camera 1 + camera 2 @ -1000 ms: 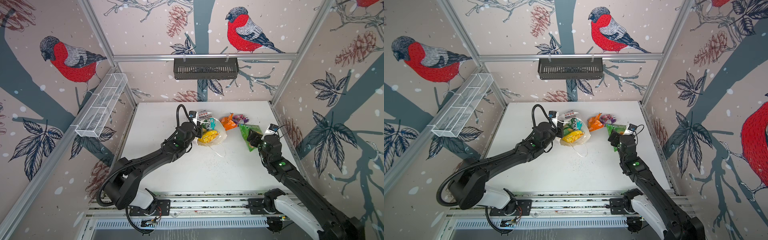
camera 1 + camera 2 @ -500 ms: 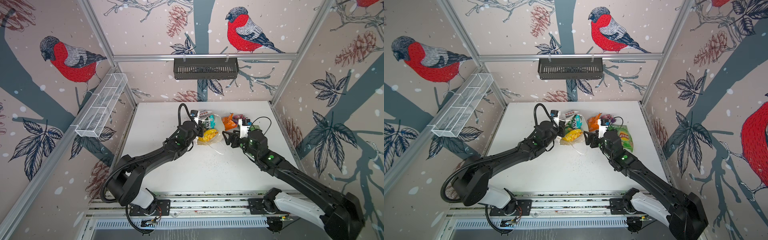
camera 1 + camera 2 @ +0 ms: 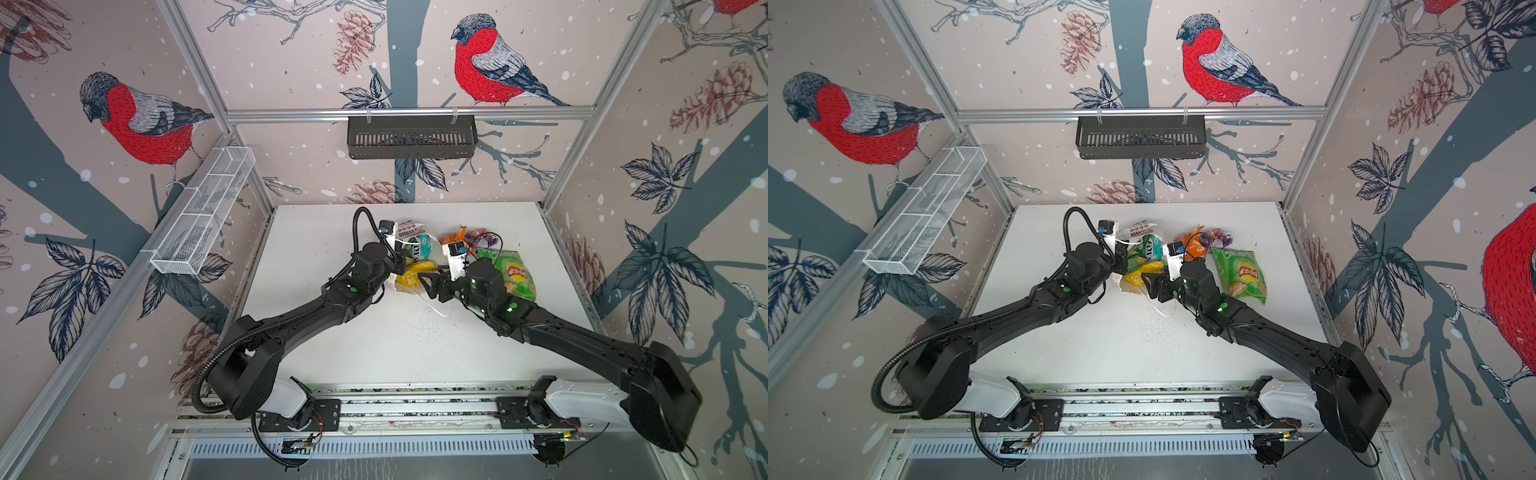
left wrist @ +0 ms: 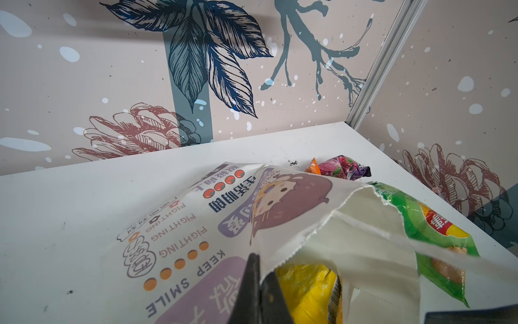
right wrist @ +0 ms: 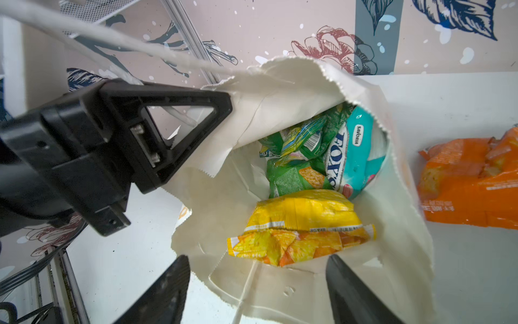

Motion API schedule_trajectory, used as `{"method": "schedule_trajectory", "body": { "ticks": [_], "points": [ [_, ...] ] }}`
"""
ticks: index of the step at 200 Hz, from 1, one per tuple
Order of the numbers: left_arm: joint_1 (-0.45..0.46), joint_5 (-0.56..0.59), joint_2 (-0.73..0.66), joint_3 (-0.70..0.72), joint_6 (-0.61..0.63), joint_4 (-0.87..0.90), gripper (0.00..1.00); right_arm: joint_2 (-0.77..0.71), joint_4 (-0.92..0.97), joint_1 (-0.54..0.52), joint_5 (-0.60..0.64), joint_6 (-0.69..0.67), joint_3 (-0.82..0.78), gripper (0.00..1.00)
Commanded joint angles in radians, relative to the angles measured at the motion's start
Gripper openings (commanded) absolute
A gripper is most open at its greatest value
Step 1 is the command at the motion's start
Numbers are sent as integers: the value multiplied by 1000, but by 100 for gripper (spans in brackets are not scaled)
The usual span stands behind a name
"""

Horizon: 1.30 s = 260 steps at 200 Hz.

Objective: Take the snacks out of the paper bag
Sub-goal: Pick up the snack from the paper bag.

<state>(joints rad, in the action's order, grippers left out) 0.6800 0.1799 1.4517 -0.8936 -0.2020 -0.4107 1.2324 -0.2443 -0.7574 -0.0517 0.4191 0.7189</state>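
— What's on the white table [image 3: 374, 340]?
— The paper bag [image 3: 409, 227], lying on its side toward the back, mouth facing the arms. The left gripper [image 4: 258, 276] is clamped on its upper rim, holding the flap up.
— And the right gripper [image 5: 258, 259]?
— Jaws spread, gripping nothing, low at the mouth.
— Which snacks are out?
— The green chip bag [image 3: 513, 272], orange packet [image 5: 468, 182] and purple packet [image 4: 343, 168] lie on the table on the right arm's side of the bag.
— Inside?
— The yellow packet [image 5: 302, 224] nearest the mouth; behind it the teal packet [image 5: 358, 160] and small green packets [image 5: 291, 176].
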Motion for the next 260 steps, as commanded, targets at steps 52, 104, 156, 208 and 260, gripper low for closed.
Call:
{"method": "schedule_trajectory", "body": {
  "ticks": [52, 104, 156, 208, 260],
  "points": [
    [3, 2, -20, 10, 3, 2, 0, 140, 8, -16, 48, -34, 45, 85],
    [3, 2, -40, 17, 0, -4, 0, 222, 44, -17, 69, -12, 86, 86],
    [3, 0, -36, 8, -4, 3, 0, 282, 112, -38, 149, 4, 130, 88],
    [3, 13, -39, 13, -9, 4, 0, 310, 213, -51, 239, 51, 177, 93],
    [3, 13, -30, 12, -12, 1, 0, 305, 178, -50, 159, 101, 196, 100]
  ]
}}
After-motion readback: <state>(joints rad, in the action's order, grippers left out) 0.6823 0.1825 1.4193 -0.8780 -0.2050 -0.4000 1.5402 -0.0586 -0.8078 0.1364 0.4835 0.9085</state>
